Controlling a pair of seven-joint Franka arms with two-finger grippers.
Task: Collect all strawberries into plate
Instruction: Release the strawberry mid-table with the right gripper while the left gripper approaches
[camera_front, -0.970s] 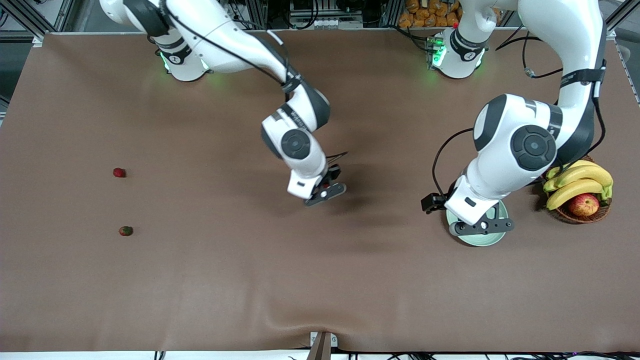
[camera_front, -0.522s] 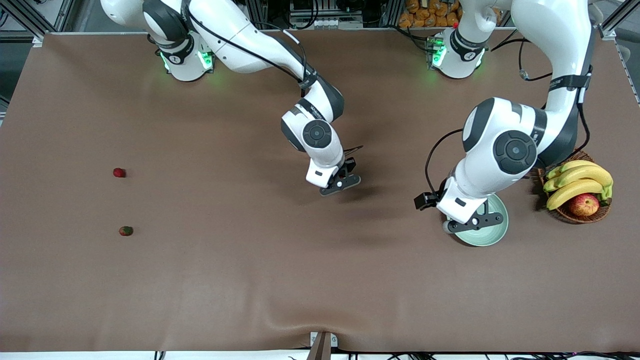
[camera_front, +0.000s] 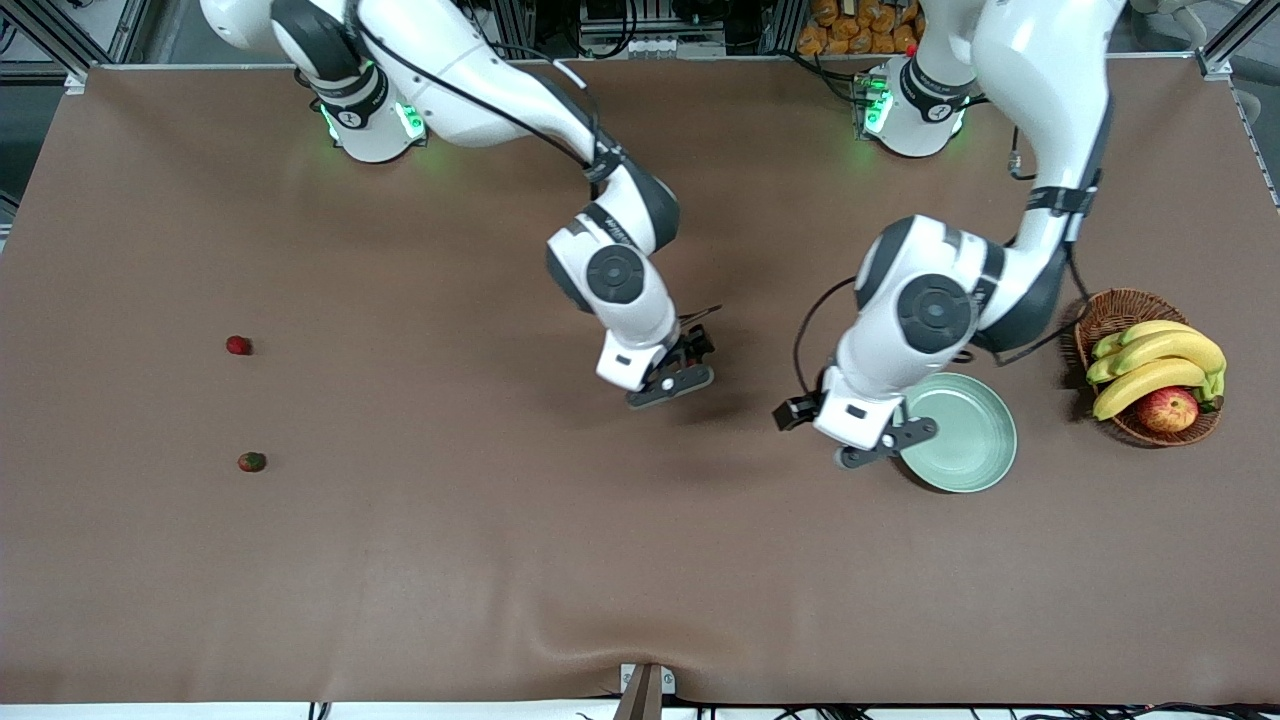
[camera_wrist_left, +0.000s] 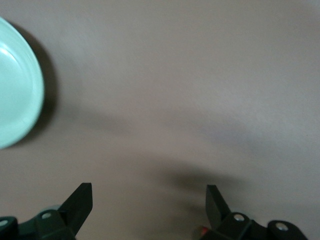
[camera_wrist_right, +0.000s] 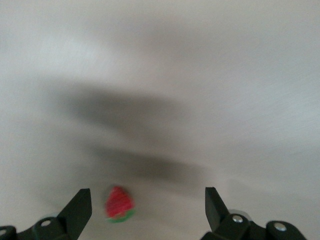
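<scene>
Right gripper (camera_front: 672, 382), middle of the front frame, low over the brown table (camera_front: 450, 560). Fingers (camera_wrist_right: 80, 200) spread wide in the right wrist view, clamped on nothing. One red strawberry (camera_wrist_right: 119, 204) with a green top in the gap, just beside one finger and apart from the other; blurred, so cannot tell whether in the air or lying on the cloth.

Left gripper (camera_front: 888, 443), lower middle of the front frame toward the left arm's end, right at the rim of the pale green plate (camera_front: 975, 440). Fingers (camera_wrist_left: 82, 197) likewise at full spread in the left wrist view, with only bare cloth between them, gripping nothing. Only an edge of the plate (camera_wrist_left: 15, 90) visible there, well apart from the fingertips. Nothing visible on the plate's uncovered part.

Two more strawberries on the cloth at the right arm's end of the table, well apart from both grippers and from the plate: a red one (camera_front: 238, 345) at mid-height of the front frame, a greener one (camera_front: 252, 461) lower, nearer the front camera.

Wicker basket (camera_front: 1150, 432) beside the plate at the left arm's end, holding bananas (camera_front: 1160, 360) and an apple (camera_front: 1167, 409).
</scene>
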